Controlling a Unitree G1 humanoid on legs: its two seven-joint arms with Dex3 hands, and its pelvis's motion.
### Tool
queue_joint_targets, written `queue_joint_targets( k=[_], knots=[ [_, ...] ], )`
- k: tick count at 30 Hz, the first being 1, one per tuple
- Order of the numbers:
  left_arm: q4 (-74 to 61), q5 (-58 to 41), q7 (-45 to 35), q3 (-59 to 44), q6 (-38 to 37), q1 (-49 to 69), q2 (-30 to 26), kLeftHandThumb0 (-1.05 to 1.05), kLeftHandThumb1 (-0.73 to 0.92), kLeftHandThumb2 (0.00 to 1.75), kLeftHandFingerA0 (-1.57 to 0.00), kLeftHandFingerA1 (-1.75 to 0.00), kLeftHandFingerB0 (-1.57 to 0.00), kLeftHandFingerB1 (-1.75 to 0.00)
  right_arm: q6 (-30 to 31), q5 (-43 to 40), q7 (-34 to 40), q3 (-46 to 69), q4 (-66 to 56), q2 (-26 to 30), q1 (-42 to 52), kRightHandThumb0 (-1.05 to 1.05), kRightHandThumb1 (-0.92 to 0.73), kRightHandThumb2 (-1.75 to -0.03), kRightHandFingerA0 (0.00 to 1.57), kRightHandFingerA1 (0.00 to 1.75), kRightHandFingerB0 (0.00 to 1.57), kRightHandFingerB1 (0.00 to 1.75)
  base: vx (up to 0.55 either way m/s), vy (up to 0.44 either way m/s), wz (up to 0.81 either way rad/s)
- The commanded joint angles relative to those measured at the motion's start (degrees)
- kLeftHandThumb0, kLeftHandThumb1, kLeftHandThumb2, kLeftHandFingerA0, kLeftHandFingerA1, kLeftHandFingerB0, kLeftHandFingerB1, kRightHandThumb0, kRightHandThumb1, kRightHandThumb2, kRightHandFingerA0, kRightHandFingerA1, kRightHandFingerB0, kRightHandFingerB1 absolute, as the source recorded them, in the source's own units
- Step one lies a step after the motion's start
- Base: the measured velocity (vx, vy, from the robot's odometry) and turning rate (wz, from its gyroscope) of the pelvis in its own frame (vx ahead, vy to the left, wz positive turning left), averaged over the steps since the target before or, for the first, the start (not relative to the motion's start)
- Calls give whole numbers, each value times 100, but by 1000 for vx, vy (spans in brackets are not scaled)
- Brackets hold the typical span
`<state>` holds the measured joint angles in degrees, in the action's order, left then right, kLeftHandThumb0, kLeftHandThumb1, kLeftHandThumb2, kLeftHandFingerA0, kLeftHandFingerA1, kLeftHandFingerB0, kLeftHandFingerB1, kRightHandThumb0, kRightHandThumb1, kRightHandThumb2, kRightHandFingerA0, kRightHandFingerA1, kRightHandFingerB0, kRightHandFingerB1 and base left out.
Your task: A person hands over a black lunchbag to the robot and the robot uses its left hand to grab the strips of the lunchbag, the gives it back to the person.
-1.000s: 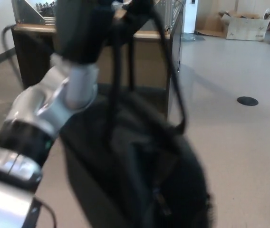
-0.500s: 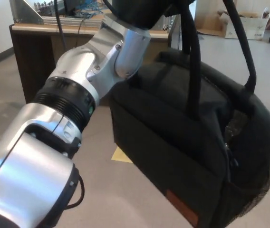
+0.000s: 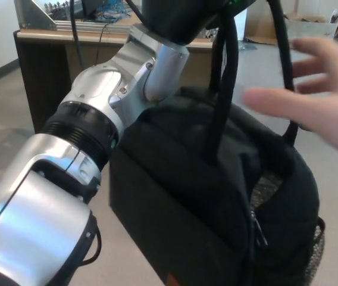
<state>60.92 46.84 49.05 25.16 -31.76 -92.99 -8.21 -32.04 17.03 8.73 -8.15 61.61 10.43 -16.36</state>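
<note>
A person's hand (image 3: 312, 101) now reaches in from the right toward the straps (image 3: 225, 77); the lunchbag (image 3: 216, 208) hangs from the left hand (image 3: 181, 15), clamped on them; handback begins

Behind the work area we noted a dark wooden desk (image 3: 41, 65) with a light top, carrying a metal rack (image 3: 44, 18) and loose cables (image 3: 106, 12). A cardboard box (image 3: 321, 27) sat on the grey floor (image 3: 2, 143) at upper right, well apart from the desk.
</note>
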Motion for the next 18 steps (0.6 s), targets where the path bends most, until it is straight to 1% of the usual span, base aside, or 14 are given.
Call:
queue_joint_targets(
  k=[1,4,5,6,7,8,9,14,15,16,17,18],
  knots=[
    [-52,-13,89,26,-55,34,-70,-20,52,53,-73,-173,-63,-156,79,-27,-20,29,-4,95,-15,-39,-66,-60,45,43,54,45,0,0,0],
    [-67,-14,114,34,-70,57,-76,-21,52,53,-72,-173,-63,-156,80,-60,-45,49,-1,86,-16,-39,-66,-60,45,43,54,45,0,0,0],
    [-58,-15,139,37,-74,56,-60,-23,53,52,-74,-172,-55,-155,67,-48,-27,46,5,95,-33,-39,-65,-61,47,45,52,45,0,0,0],
    [-56,-16,145,40,-71,57,-49,-20,53,52,-71,-174,-60,-159,60,-48,-27,46,10,96,-39,-38,-66,-59,46,44,55,46,0,0,0],
    [-60,-18,138,43,-64,61,-44,-20,53,52,-71,-174,-60,-159,58,-57,-39,50,12,92,-37,-38,-66,-59,46,44,55,46,0,0,0],
    [-63,23,189,71,-39,54,-36,-22,54,51,-75,-174,-54,-156,62,-70,-35,58,16,72,-42,-38,-66,-59,46,44,56,46,0,0,0],
    [-67,54,236,93,-17,49,-27,-18,55,51,-71,-175,-58,-162,66,-72,-35,61,11,72,-47,-38,-66,-59,46,44,55,46,0,0,0],
    [-76,52,324,136,36,33,78,-18,57,52,-71,-175,-57,-164,39,-42,-15,42,18,86,-93,-37,-66,-59,46,45,55,47,0,0,0],
    [-84,45,248,143,71,30,77,-23,56,54,-68,-168,-54,-154,37,-44,-17,45,15,92,-98,-37,-66,-59,46,45,55,47,0,0,0],
    [-95,36,133,150,123,27,77,-23,56,54,-68,-168,-54,-154,33,-46,-21,48,10,100,-107,-37,-66,-59,46,45,55,47,0,0,0],
    [-253,-266,-910,42,409,118,86,-72,48,80,-11,-42,-19,-41,43,-73,-46,66,10,95,-114,-37,-66,-59,46,44,56,47,0,0,0],
    [-384,-454,-1582,-26,603,187,81,-87,52,89,0,0,-3,-7,47,-77,-50,68,13,95,-121,-38,-66,-59,46,44,56,47,0,0,0]
  ],
)
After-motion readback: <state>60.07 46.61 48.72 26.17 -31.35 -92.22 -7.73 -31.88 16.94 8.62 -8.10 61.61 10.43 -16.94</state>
